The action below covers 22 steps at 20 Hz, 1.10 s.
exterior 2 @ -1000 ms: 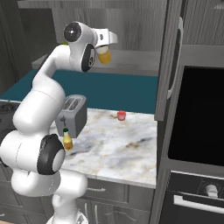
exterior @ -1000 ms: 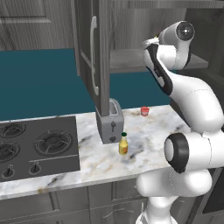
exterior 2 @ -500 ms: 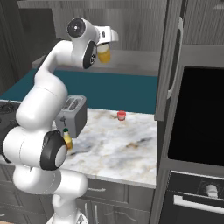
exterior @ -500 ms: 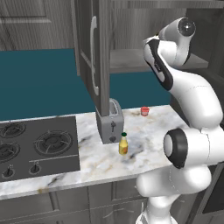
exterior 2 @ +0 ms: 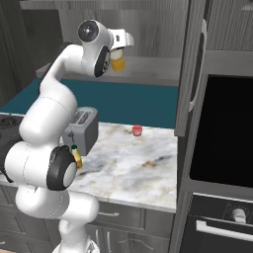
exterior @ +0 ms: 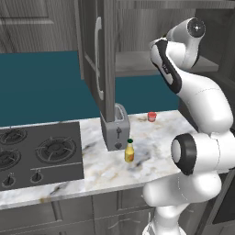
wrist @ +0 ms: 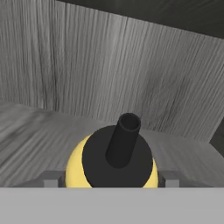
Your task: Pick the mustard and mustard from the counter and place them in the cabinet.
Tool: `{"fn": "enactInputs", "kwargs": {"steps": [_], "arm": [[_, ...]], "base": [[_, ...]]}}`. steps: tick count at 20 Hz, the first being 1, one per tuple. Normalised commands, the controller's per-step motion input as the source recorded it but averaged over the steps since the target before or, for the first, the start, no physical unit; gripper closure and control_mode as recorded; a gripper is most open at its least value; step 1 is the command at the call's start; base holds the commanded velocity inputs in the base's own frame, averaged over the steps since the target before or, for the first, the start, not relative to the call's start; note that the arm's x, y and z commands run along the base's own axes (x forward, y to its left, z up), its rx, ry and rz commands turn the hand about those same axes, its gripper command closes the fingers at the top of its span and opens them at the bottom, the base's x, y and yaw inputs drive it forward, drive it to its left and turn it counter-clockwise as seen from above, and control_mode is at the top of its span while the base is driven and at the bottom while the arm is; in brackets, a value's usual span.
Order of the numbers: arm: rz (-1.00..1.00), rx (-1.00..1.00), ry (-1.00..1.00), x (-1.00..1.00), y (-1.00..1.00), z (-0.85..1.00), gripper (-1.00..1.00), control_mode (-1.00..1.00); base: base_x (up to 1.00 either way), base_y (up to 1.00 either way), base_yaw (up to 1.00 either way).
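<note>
My gripper (exterior 2: pixel 118 55) (wrist: pixel 111 180) reaches into the open cabinet (exterior 2: pixel 153 69) and is shut on the taller orange-yellow mustard (exterior 2: pixel 118 63) (wrist: pixel 78 169). Its dark nozzle points at the hand camera, and a grey fingertip presses each side of it. The bottle stands upright, low over the grey shelf (wrist: pixel 35 131) near the cabinet's back wall; I cannot tell whether it touches the shelf. The smaller mustard (exterior: pixel 129 151) (exterior 2: pixel 76 157), with a dark green cap, stands on the marble counter (exterior: pixel 151 142) in front of the toaster.
A grey toaster (exterior: pixel 114 127) (exterior 2: pixel 81 129) and a small red cup (exterior: pixel 152 116) (exterior 2: pixel 137 130) stand on the counter. The cabinet door (exterior: pixel 98 55) (exterior 2: pixel 190 74) hangs open over it. A black hob (exterior: pixel 41 153) lies to the left, and a dark oven (exterior 2: pixel 222 133) stands to the right.
The arm's upper joint has risen slightly. The taller mustard has stayed almost in place over the shelf, still between the fingers.
</note>
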Motion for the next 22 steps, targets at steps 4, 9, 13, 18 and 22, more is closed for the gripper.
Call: {"fn": "enactInputs", "kwargs": {"steps": [4,9,13,18,22], "arm": [[0.05,-0.02,0.0,0.0,0.0,0.0,-1.0,-1.0],[0.05,-0.02,0.0,0.1,0.0,0.0,-1.0,-1.0],[0.04,-0.03,0.0,0.28,0.0,-0.02,-1.0,-1.0],[0.02,-0.04,-0.01,0.12,0.0,-0.06,-1.0,-1.0],[0.0,-0.07,-0.04,0.0,0.0,-0.03,-1.0,-1.0]], "base": [[0.0,0.0,0.0],[0.0,0.0,0.0],[0.0,0.0,0.0],[0.0,0.0,0.0],[0.0,0.0,0.0]]}}
